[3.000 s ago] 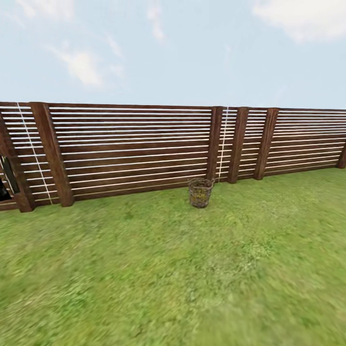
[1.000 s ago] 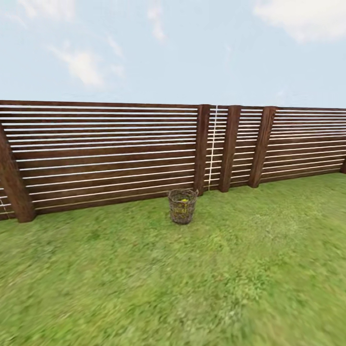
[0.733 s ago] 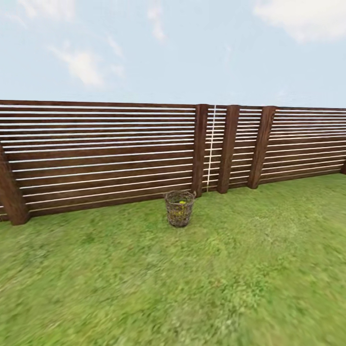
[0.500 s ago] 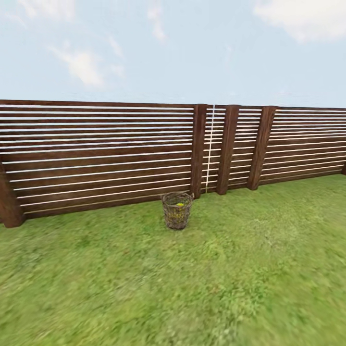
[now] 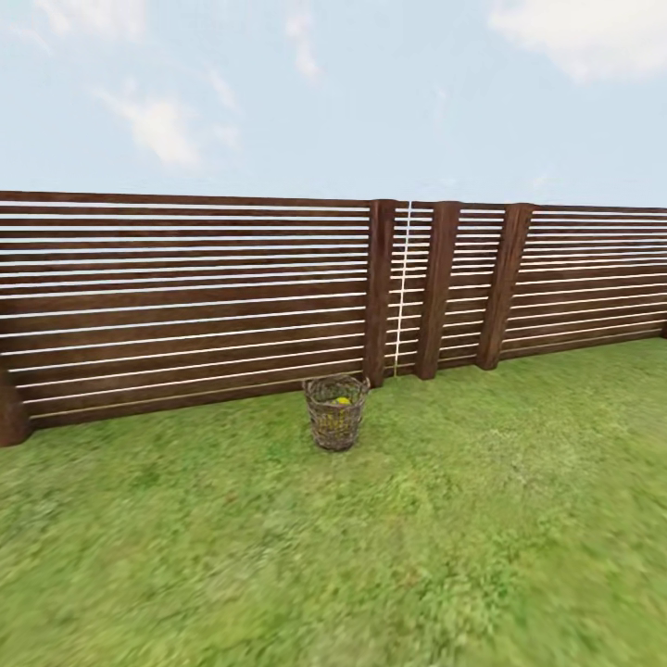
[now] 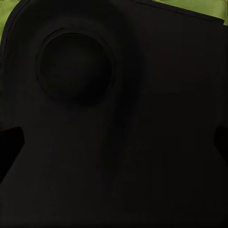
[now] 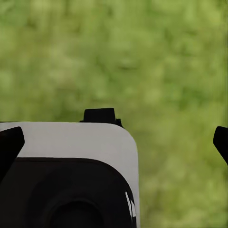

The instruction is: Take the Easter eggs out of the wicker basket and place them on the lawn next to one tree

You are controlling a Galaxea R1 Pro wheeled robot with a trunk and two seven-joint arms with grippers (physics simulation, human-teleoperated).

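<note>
Right wrist view, closest in: the right gripper [image 7: 114,142] hangs over blurred green lawn [image 7: 156,57], its two dark fingertips [image 7: 9,145] poking in at opposite edges of the picture, spread wide apart with nothing between them. Just beneath sits a white-and-black robot body part [image 7: 71,166].

Left wrist view: the left gripper [image 6: 114,142] faces a black robot panel [image 6: 133,118] with a round recess, very close. Dark tips [image 6: 8,147] show at both edges, set wide apart, nothing gripped. A sliver of grass peeks past the panel's corner.

Head view now, and here's what the wrists miss: the wicker basket [image 5: 335,412] stands upright on the grass, well out ahead. A spot of yellow, an Easter egg [image 5: 343,400], shows at its mouth; how many lie inside, I cannot tell. Just behind the basket runs the dark brown slatted fence [image 5: 185,306], a post [image 5: 379,292] rising just beyond its rim. Above the fence, pale cloudy sky [image 5: 333,93].
</note>
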